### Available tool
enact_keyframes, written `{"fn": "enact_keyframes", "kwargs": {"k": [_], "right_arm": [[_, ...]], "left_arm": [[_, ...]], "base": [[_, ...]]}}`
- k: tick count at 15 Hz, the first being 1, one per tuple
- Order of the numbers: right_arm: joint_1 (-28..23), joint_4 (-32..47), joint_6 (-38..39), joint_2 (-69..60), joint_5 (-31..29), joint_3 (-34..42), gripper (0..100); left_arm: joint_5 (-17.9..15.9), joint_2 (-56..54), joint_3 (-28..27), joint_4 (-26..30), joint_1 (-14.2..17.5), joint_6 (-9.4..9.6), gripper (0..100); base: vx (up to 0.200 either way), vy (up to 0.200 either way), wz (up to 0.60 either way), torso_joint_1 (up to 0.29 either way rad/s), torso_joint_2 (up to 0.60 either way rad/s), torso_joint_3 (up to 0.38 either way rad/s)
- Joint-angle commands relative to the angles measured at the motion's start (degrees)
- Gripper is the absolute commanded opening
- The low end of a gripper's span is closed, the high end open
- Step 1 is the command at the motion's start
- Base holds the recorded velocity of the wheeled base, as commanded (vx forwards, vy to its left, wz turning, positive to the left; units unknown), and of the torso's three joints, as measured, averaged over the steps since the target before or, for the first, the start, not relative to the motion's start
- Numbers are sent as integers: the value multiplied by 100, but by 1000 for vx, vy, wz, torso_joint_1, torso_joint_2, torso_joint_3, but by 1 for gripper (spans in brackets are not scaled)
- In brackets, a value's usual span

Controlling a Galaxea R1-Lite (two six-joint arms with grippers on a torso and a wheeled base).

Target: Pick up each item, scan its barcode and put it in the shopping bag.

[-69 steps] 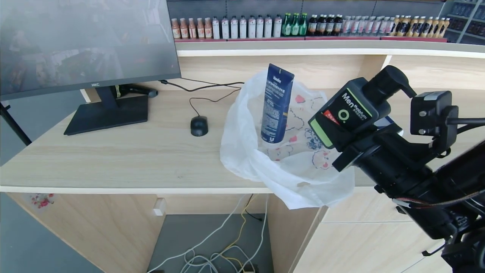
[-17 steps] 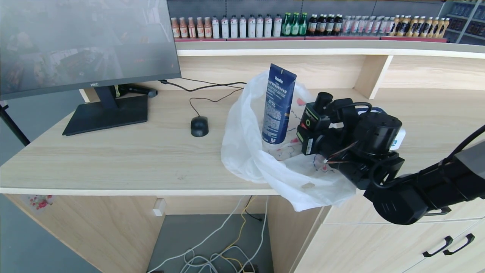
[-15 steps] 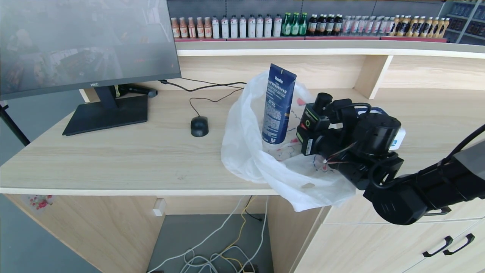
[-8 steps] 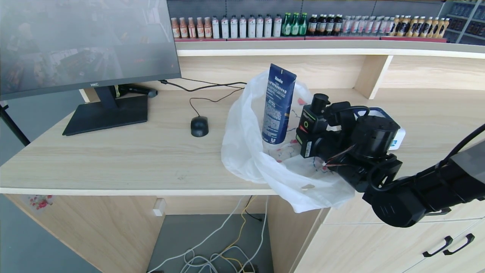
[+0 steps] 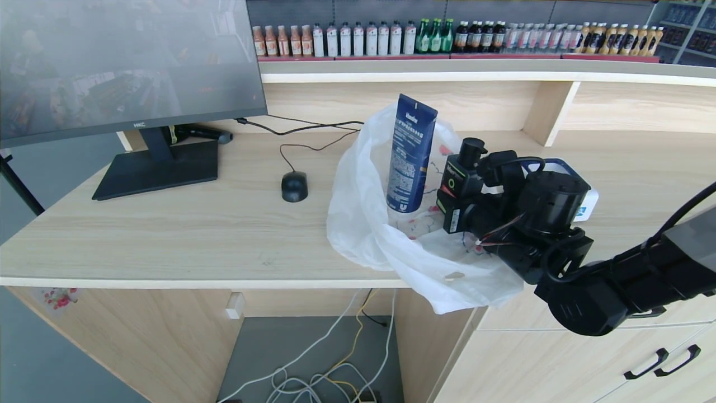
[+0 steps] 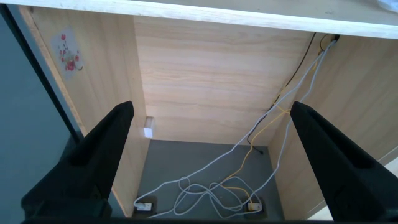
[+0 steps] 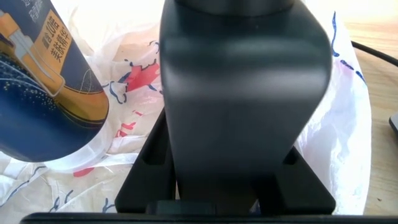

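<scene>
Right jaws clenched on the black pump bottle point(image 5: 460, 187), boxy hard plastic with a round cap, right of centre in the head view, over the open shopping bag point(image 5: 363, 235); the bag is thin crinkled white film with printed drawings, slumped on the pale wood counter point(image 5: 196, 235); a glossy blue tube point(image 5: 411, 154) stands upright inside it; the left wrist view shows the left jaws spread wide beneath the counter, above tangled cables point(image 6: 205, 190).

Head cam looked fwd/down on counter point(image 5: 168, 235), shopping bag point(image 5: 358, 235) mid-frame. L wrist cam faced under-counter cables point(image 6: 273, 112), also lower-centre in head. R wrist cam sat v. close on black bottle point(image 7: 245, 93), sharing bag w/ head.
</scene>
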Motion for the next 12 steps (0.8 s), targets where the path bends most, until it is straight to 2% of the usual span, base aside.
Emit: {"fn": "enact_keyframes", "kwargs": {"k": [1,4,5,12], "right_arm": [[8,-13,-4,2,-1,-34,0],[8,-13,-4,-24,8,-25,0],[8,-13,5,-51,8,-7,100],[26,-241,14,-411,17,28,100]], "left_arm": [[0,-2,0,0,-4,-2,100],[0,-2,0,0,-4,-2,100],[0,-2,0,0,5,-2,100],[0,-2,0,0,5,-2,100]], "base": [[0,0,0,0,0,0],[0,0,0,0,0,0],[0,0,0,0,0,0],[0,0,0,0,0,0]]}}
